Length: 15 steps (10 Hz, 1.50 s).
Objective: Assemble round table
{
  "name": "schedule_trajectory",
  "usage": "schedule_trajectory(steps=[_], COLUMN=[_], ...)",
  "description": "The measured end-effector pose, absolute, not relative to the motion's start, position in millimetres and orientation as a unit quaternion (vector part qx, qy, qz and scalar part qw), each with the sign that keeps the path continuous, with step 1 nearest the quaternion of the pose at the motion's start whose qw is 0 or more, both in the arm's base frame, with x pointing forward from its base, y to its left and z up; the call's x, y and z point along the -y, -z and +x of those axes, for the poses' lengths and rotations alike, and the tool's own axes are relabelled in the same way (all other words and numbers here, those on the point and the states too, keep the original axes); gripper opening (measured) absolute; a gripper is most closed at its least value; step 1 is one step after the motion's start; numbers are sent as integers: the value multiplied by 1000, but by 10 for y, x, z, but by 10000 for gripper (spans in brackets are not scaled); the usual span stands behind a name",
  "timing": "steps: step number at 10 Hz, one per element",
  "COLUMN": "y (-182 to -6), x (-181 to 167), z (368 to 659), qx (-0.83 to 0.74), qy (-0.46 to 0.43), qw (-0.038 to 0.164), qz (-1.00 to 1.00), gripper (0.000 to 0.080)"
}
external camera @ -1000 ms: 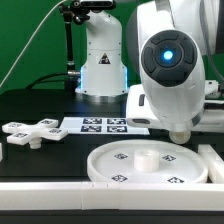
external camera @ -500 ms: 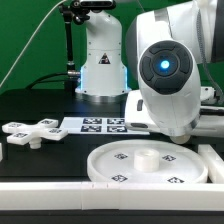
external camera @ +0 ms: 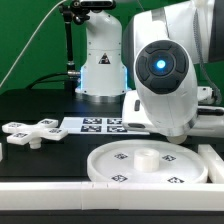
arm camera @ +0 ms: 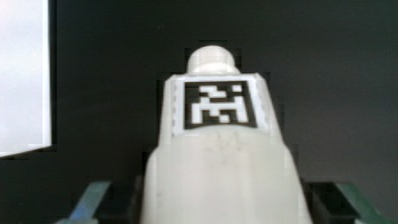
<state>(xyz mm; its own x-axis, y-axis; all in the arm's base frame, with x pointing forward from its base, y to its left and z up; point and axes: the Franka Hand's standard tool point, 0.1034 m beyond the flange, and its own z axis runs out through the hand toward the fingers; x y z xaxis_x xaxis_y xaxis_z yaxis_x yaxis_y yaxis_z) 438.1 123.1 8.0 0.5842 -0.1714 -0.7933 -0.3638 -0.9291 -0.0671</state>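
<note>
Two dark fingers [arm camera: 107, 203] of the gripper [arm camera: 217, 205] clamp the white post [arm camera: 217, 150], a smooth, round-tipped plastic cylinder bearing a square tag, its long axis pointing straight out from the wrist. Beyond, the rimmed round disc [external camera: 104, 166] lies flat on the black table [external camera: 40, 160], with the cross-shaped piece [external camera: 30, 130] farther back.

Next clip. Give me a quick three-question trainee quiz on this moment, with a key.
1. True or false: the cross-shaped piece lies on top of the round disc.
2. What does the gripper hold in the wrist view? A) the cylinder post B) the cross-shaped piece C) nothing
3. Fill in: the post's face toward the wrist camera carries a black-and-white square ____.
Key: 1 false: it lies on the table, apart from the disc. 2 A. 3 tag.
</note>
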Motion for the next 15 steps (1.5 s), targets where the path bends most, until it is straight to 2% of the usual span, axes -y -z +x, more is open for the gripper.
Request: schedule_trajectory(steps=[1,3,4,5,9,11,12,14,15], y=[-151,-544,-732,-804,-720,-995,-1070,-1084,-1079], x=[-1185,-1050,-1009,-1029,-1001,-870,-830,-820,-808], z=[4418,4564,4659,4719,4842,5081,5125,5328,5288], qx=[-142,-130,-129,-126,-100,-71,-65,-75,-80], qy=[-431,-436,-436,-430,-386,-322,-311,-227,-197], qw=[119,136,138,135,132,140,143,136,130], qz=[-883,-880,-880,-884,-907,-934,-937,-961,-968], gripper=[407,407,409,409,409,409,409,409,409])
